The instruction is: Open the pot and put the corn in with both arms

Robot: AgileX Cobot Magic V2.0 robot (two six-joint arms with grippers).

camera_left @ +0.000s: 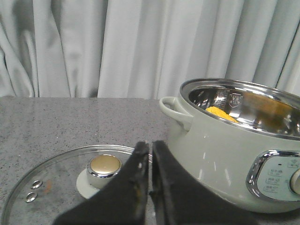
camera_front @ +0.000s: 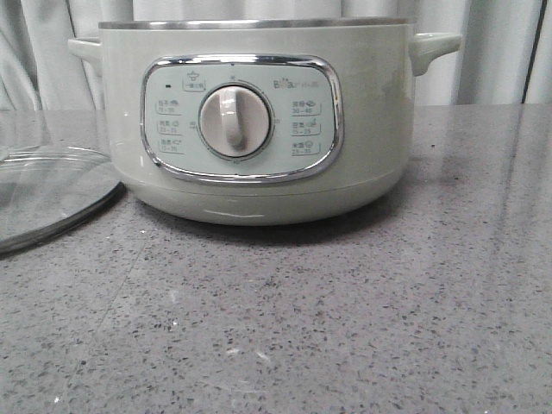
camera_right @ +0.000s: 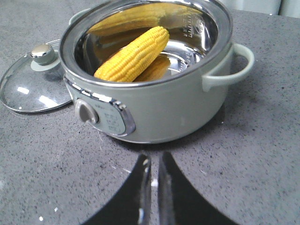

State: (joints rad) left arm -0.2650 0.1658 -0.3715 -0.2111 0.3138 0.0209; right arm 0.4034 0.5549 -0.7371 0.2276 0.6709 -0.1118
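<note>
The corn (camera_right: 133, 55) is lying inside the pot (camera_front: 259, 121), tilted — its lower end down on the steel floor, its rounded tip resting up against the inner wall. Its reflection is showing on the polished interior. In the left wrist view only a yellow sliver of it (camera_left: 222, 114) is peeking over the rim.

The pot is sitting uncovered on the grey speckled table (camera_front: 345, 328), control panel and cream dial (camera_front: 235, 122) facing the front camera, one handle (camera_front: 434, 47) sticking out on each side.

The glass lid (camera_right: 29, 86) is lying flat on the table just beside the pot, on the robot's left, knob (camera_left: 104, 166) pointing up. From the front view only its edge (camera_front: 52, 203) is showing (whether its rim is touching the pot's base cannot be told from these views).

Left gripper (camera_left: 150, 187): hanging low over the table above the lid's near edge, fingers (camera_left: 133, 183) drawn almost together with only a thin slit between them — holding nothing.

Right gripper (camera_right: 151, 187): hovering above bare table in front of the pot, apart from it, fingers (camera_right: 171, 187) likewise nearly closed, a narrow gap, nothing gripped.

Pale curtains (camera_left: 117, 47) are hanging behind the table.
</note>
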